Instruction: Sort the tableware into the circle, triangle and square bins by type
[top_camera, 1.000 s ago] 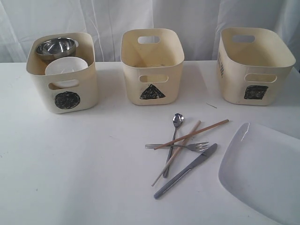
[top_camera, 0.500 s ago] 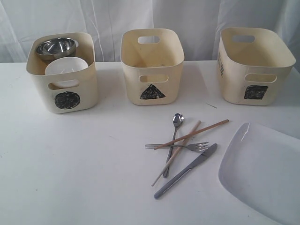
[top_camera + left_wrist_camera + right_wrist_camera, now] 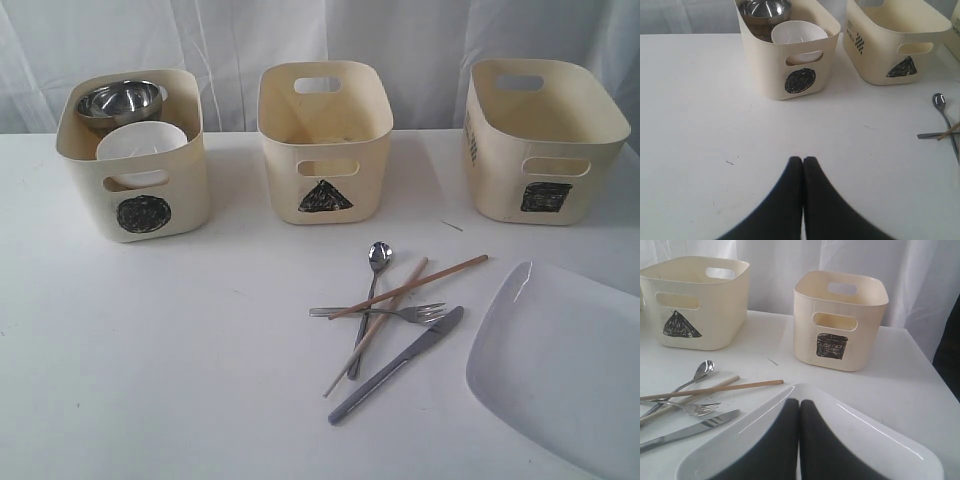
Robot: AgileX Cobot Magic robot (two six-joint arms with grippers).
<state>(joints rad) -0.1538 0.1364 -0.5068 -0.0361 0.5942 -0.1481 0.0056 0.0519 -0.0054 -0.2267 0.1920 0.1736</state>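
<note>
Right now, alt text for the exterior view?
A cream circle bin, triangle bin and square bin line the back of a white table; the circle bin holds a steel bowl and a white bowl. In front, a spoon, fork and two chopsticks cross each other, a knife beside them, and a white plate at the right edge.

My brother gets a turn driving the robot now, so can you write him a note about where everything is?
Left claw: shut, empty, over the table.
Right claw: shut, empty, the plate just in front of it.
Done: steel bowl and small white bowl sit in the circle bin.
To do: spoon, fork, knife and two chopsticks lie crossed in a heap in front of the triangle bin, the plate beside them. Nothing shows inside the triangle bin or the square bin. No mugs in sight.
</note>
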